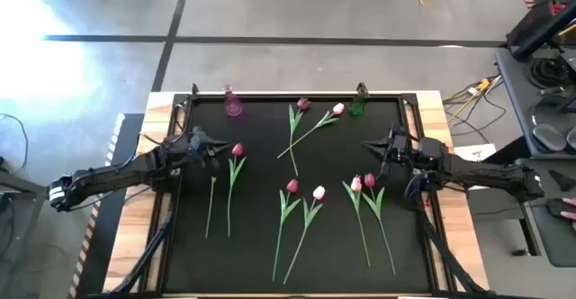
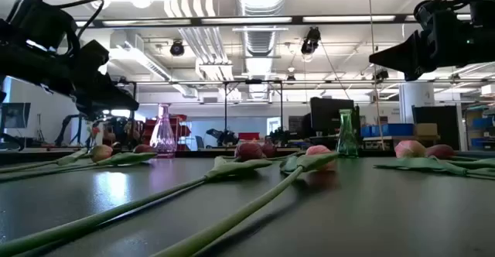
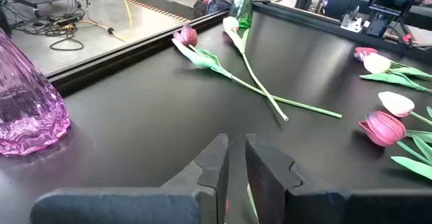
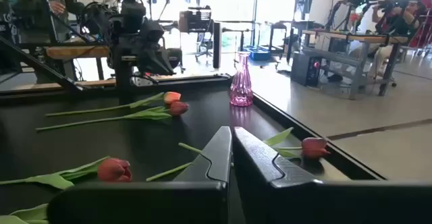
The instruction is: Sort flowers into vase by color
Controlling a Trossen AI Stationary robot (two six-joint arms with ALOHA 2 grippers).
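Several artificial tulips lie flat on the black mat with heads toward the far edge: a magenta one (image 1: pixel 237 149) beside my left gripper (image 1: pixel 214 148), a crossed magenta (image 1: pixel 303 104) and pale (image 1: pixel 338 109) pair at the far middle, a pair mid-table (image 1: pixel 292 186), and a pair (image 1: pixel 363 182) near my right gripper (image 1: pixel 373 148). The pink glass vase (image 1: pixel 232 104) and green glass vase (image 1: pixel 358 106) stand at the far edge. Both grippers hover above the mat. The left gripper (image 3: pixel 236 153) shows only a narrow slit between its fingers, and the right gripper (image 4: pixel 231 143) is shut. Neither holds anything.
A black rail frames the mat (image 1: pixel 270 155), with wooden table margins (image 1: pixel 450 200) on the left and right sides. Bare mat lies between the left flowers and the middle pair. Beyond the far edge are floor cables and lab furniture.
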